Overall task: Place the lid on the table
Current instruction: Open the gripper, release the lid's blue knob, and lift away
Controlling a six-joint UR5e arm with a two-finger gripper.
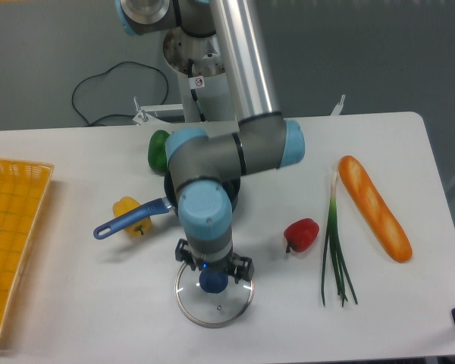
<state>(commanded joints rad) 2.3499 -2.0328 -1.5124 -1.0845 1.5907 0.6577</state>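
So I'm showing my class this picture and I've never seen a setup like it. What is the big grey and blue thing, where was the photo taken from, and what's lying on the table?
The grey and blue thing is a robot arm. Its joints bend like an elbow and wrist, and at its end sits a two-finger gripper. The single photo comes from a fixed camera looking down on the white table from above and in front.

The gripper is at the blue knob of a round glass lid, which looks to lie flat on the table. The fingers are open, not clamped on the knob.

Behind it, mostly hidden by the arm, is a pan with a blue handle. Around it lie a yellow pepper, a green pepper, a red pepper, spring onions and a bread loaf. A yellow basket sits at the left edge.
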